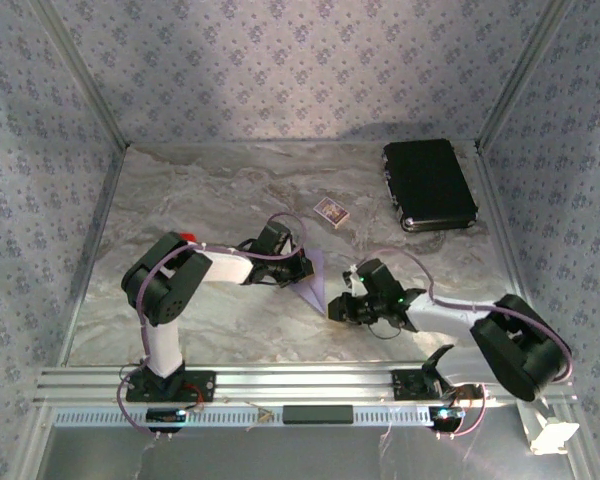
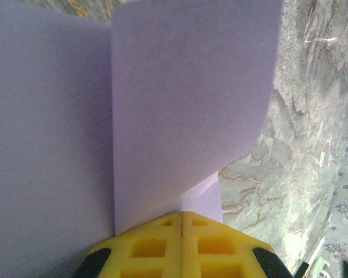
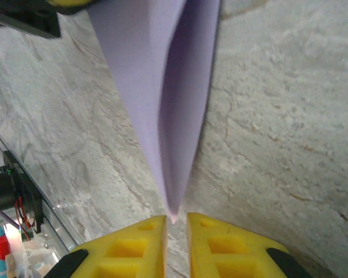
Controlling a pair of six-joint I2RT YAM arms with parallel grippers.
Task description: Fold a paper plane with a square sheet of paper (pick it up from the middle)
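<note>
Lilac paper plane (image 1: 316, 281) spans between both end effectors, mid-bench (image 1: 180, 200).
Left end effector (image 2: 181, 215): yellow fingers pressed together, pinching the plane's wide end, folds fanning upward. Right end effector (image 3: 175, 223): fingers narrowly parted, the plane's pointed tip at the mouth of the gap; contact unclear. Small patterned card (image 1: 330, 211) and black case (image 1: 430, 185) lie farther back, well apart.

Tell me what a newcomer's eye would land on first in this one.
A lilac plane is stretched between the two arms at mid-table. Its wide end is pinched in the shut left claw, and its pointed nose sits at the slightly parted tips of the right claw. A black case lies in the far right corner.
</note>
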